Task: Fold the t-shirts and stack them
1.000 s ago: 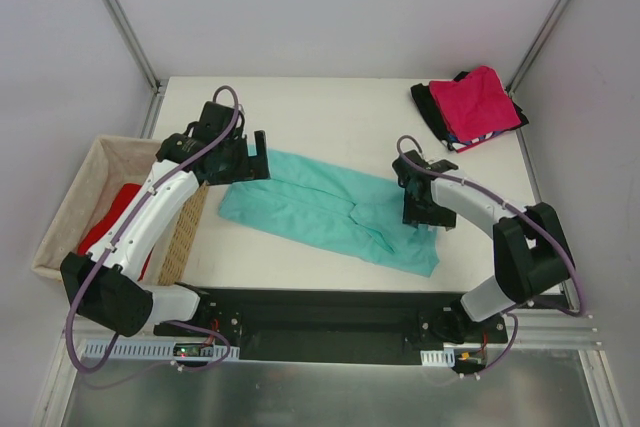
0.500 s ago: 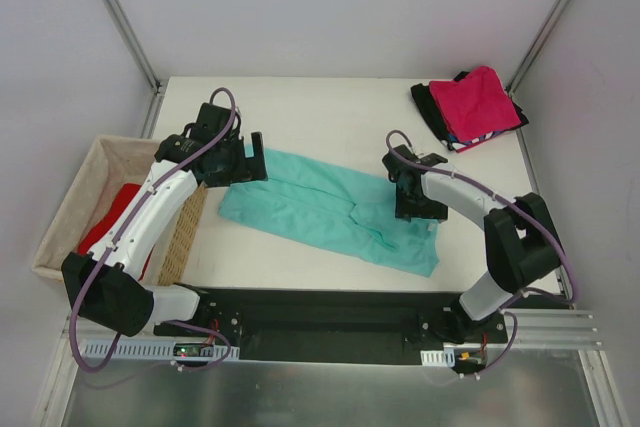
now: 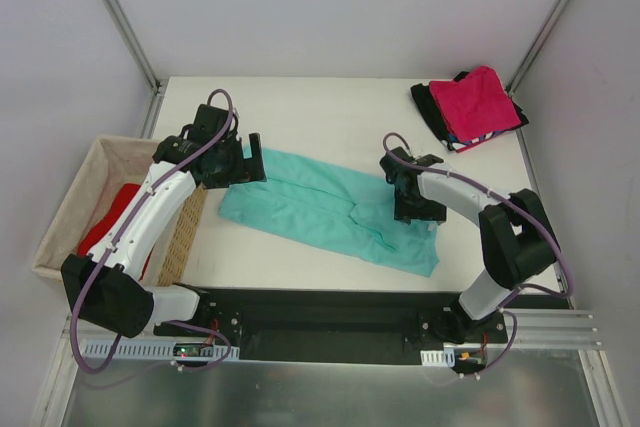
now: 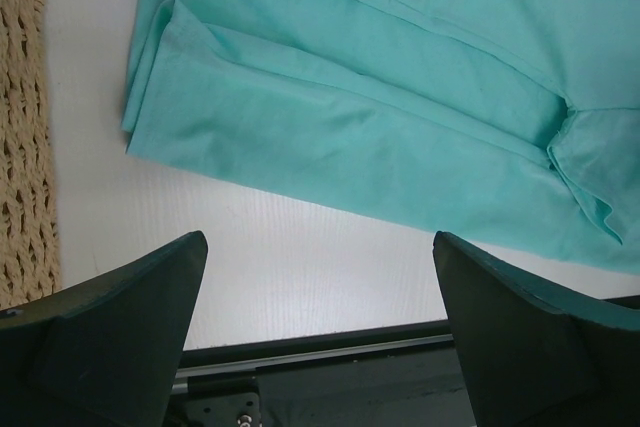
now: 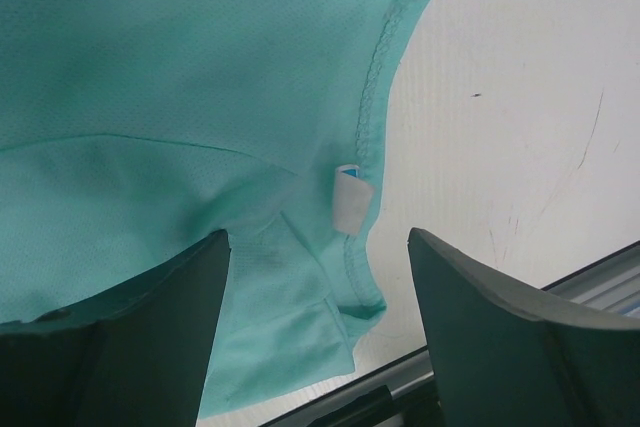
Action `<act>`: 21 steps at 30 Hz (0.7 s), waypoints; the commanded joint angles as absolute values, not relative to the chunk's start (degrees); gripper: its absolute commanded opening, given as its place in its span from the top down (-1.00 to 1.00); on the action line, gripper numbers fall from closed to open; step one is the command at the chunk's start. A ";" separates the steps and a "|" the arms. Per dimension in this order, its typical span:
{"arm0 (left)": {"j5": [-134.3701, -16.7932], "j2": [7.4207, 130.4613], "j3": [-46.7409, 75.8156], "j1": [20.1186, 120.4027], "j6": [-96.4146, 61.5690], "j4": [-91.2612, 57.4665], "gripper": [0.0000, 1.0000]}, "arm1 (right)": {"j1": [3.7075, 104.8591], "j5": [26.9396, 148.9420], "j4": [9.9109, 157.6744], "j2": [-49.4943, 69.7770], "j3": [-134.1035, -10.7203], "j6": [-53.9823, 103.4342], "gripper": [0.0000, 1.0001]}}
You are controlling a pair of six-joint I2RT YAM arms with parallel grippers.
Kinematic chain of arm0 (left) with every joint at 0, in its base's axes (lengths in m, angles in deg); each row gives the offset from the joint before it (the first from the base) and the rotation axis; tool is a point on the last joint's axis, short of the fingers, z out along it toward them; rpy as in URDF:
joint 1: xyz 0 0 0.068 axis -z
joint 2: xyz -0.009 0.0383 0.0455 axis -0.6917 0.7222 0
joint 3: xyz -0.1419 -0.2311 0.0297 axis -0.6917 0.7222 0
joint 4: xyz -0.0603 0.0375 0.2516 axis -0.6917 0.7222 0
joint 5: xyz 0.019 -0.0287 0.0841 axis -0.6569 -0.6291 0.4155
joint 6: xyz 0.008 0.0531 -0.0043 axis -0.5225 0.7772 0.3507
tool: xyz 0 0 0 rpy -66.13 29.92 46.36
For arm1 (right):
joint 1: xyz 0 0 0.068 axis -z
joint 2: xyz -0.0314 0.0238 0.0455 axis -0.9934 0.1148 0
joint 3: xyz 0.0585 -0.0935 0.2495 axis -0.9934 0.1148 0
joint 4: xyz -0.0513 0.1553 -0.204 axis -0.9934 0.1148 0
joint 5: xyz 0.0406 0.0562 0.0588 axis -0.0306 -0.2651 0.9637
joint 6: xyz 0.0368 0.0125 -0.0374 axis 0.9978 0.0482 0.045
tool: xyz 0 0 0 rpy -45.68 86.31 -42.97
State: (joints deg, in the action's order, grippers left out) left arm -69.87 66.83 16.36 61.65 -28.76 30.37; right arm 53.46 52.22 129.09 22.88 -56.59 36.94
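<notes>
My left pincer (image 4: 318,247) is spread wide and empty above the teal shirt (image 3: 320,209), at its 9 o'clock end. My right pincer (image 5: 318,242) is released too, low over the 3 o'clock end by the white tag (image 5: 349,197); contact unclear. At 1 o'clock a magenta shirt (image 3: 480,99) tops the folded stack (image 3: 432,107). At 9, a red shirt (image 3: 110,219) in the wicker basket (image 3: 70,197). White table (image 3: 330,112), pale walls (image 3: 330,7).

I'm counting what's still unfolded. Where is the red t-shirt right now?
In the top view, at the far left, the red t-shirt lies inside the wicker basket, to the left of the spread-out teal t-shirt.
</notes>
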 commanded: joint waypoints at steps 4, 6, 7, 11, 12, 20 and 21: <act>-70.66 65.17 16.83 60.90 -27.55 29.42 -0.95 | 52.56 51.21 130.31 21.26 -54.87 38.65 -0.53; -70.75 65.25 16.83 60.90 -27.64 29.42 -0.96 | 52.38 50.69 131.09 20.56 -55.40 38.57 -0.52; -70.84 65.25 16.83 60.81 -27.64 29.42 -0.95 | 52.30 50.42 131.45 20.29 -55.84 38.57 -0.52; -71.01 65.17 16.83 60.81 -27.64 29.24 -0.95 | 51.60 49.45 133.90 18.10 -57.95 38.57 -0.53; -71.10 65.25 16.83 60.81 -27.73 29.24 -0.96 | 51.51 49.19 134.17 17.83 -58.73 38.48 -0.52; -70.75 64.90 17.01 60.72 -27.55 29.33 -0.95 | 50.98 49.19 133.74 19.76 -59.53 38.65 -0.52; -70.84 64.82 17.10 60.72 -27.64 29.24 -0.95 | 50.98 49.45 133.47 20.55 -59.44 38.65 -0.52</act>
